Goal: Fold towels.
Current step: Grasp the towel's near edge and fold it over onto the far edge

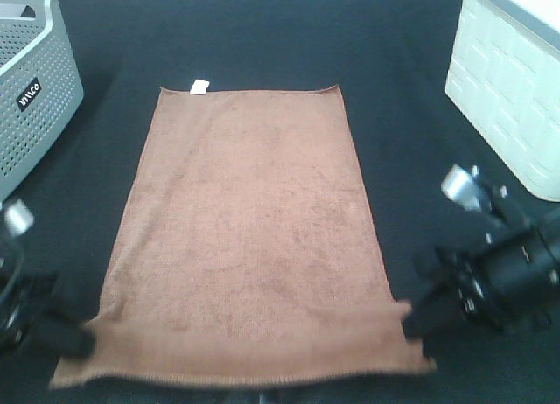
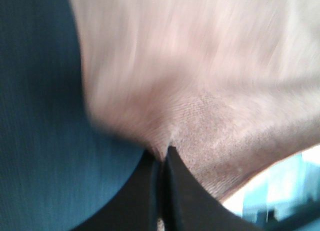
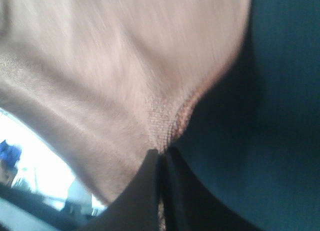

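Note:
A rust-brown towel [image 1: 249, 220] lies spread lengthwise on the black table, its small white tag [image 1: 200, 87] at the far short edge. At the near left corner my left gripper [image 1: 80, 332] is shut on the towel, and at the near right corner my right gripper [image 1: 409, 321] is shut on it too. The near edge is raised a little and blurred. In the left wrist view the black fingers [image 2: 172, 191] pinch the towel cloth [image 2: 200, 91]. The right wrist view shows its fingers [image 3: 150, 191] pressed together on the hemmed edge [image 3: 175, 118].
A grey perforated basket [image 1: 31, 80] stands at the far left of the black table [image 1: 411, 115]. A white bin [image 1: 512, 89] stands at the far right.

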{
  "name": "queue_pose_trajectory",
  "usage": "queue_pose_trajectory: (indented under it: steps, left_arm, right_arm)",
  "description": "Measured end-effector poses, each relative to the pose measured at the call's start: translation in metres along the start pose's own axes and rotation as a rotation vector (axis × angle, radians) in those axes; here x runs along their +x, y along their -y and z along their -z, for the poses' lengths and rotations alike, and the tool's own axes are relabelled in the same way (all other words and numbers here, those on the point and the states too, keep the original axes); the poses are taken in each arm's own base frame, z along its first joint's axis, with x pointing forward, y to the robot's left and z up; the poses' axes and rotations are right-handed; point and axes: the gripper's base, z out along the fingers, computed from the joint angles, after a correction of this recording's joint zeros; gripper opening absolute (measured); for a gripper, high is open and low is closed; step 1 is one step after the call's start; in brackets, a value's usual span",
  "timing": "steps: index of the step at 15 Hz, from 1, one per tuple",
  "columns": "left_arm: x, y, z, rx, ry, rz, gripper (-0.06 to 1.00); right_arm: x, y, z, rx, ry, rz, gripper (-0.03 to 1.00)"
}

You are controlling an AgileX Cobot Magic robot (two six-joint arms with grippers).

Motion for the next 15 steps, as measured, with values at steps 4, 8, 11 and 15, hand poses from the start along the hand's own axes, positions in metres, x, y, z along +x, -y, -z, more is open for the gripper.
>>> queue_pose_trajectory:
  steps: [4,8,11,15]
  left_arm:
    - [-0.058,0.022,0.02,-0.004,0.183,-0.045,0.0]
    - [-0.136,0.035,0.02,-0.063,0.257,-0.117,0.0]
    - [-0.197,0.046,0.018,-0.085,0.342,-0.138,0.0]
    - [-0.265,0.055,0.008,-0.08,0.439,-0.169,0.0]
  right_arm:
    - [-0.07,-0.021,0.016,0.007,0.103,0.09,0.0]
    - [-0.16,-0.034,0.019,0.026,0.146,0.156,0.0]
    - [-0.221,-0.037,0.015,0.048,0.174,0.189,0.0]
    - [-0.296,-0.029,0.011,0.069,0.243,0.223,0.0]
